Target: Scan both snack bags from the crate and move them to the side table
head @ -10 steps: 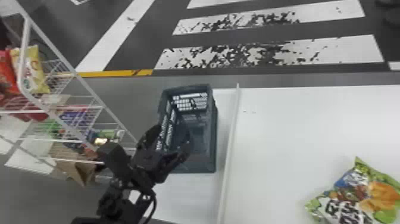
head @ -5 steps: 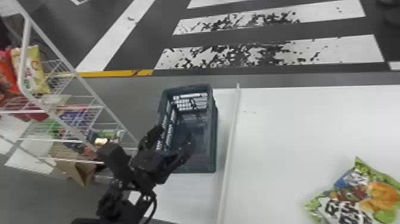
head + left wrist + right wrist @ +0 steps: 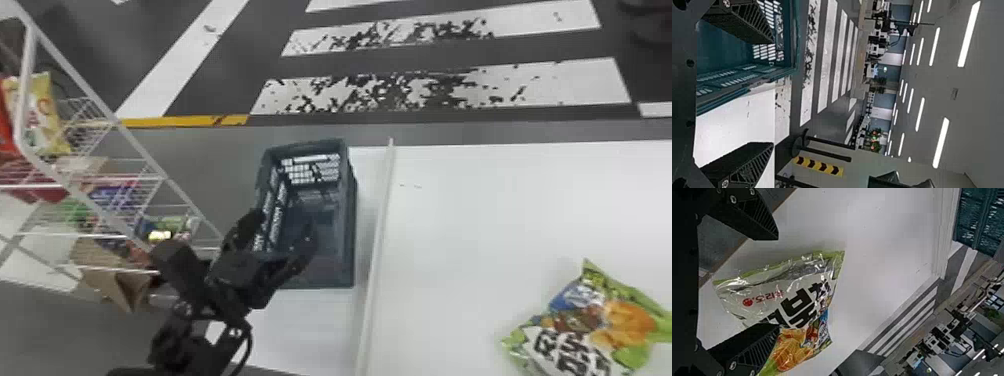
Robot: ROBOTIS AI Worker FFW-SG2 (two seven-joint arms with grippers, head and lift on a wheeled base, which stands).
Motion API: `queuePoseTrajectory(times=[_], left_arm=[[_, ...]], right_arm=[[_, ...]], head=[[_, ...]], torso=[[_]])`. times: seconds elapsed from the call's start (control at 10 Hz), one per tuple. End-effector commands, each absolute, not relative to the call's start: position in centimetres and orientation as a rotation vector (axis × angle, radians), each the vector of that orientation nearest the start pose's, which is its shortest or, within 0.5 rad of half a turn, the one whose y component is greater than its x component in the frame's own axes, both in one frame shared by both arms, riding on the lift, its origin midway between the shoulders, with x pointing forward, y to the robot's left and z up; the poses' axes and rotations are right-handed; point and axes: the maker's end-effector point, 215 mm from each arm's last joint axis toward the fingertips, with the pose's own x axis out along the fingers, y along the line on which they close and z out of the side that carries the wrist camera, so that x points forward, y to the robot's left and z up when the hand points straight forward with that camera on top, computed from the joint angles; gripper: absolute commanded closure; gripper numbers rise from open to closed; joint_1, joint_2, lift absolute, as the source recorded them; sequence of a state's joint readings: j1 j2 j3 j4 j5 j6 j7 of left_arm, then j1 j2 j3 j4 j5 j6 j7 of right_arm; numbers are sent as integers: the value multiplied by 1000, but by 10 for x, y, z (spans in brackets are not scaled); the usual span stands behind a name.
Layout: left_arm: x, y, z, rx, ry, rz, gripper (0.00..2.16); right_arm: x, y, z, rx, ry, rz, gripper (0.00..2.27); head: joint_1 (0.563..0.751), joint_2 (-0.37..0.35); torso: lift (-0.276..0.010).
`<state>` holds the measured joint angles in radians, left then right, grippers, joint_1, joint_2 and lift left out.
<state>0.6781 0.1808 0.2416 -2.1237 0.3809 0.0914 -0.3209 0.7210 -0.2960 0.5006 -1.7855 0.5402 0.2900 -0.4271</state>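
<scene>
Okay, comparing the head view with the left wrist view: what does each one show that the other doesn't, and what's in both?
Head view: the green-and-white snack bag, and the wire rack with packets on it.

Left wrist view: the long ceiling lights and the yellow-and-black chevron strip.

Both: the crate, the crosswalk stripes and the left claw.

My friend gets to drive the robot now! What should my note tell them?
Left gripper: open, at the crate.
Right gripper: open, over the white table, by the snack bag.
Done: one bag lies on the white table, outside the crate. I can't tell whether it's been scanned.
Left: probably check that scan, then make sure both bags are scanned and reach the side table.
</scene>
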Motion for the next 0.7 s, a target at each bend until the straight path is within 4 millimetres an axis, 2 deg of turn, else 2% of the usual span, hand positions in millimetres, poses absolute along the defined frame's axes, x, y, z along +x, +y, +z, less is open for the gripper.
queuePoseTrajectory(times=[0.0, 0.2, 0.6], left_arm=[[387, 292, -359, -135, 153, -214, 70], [386, 292, -359, -135, 154, -219, 70], [386, 293, -359, -141, 153, -222, 70]], right_arm=[[228, -148, -590, -795, 525, 232, 147], [233, -165, -595, -862, 556, 191, 147], [238, -163, -595, -881, 573, 180, 194]], head=[[695, 288], [695, 266], [695, 237]], torso=[[-29], [-29], [-29]])
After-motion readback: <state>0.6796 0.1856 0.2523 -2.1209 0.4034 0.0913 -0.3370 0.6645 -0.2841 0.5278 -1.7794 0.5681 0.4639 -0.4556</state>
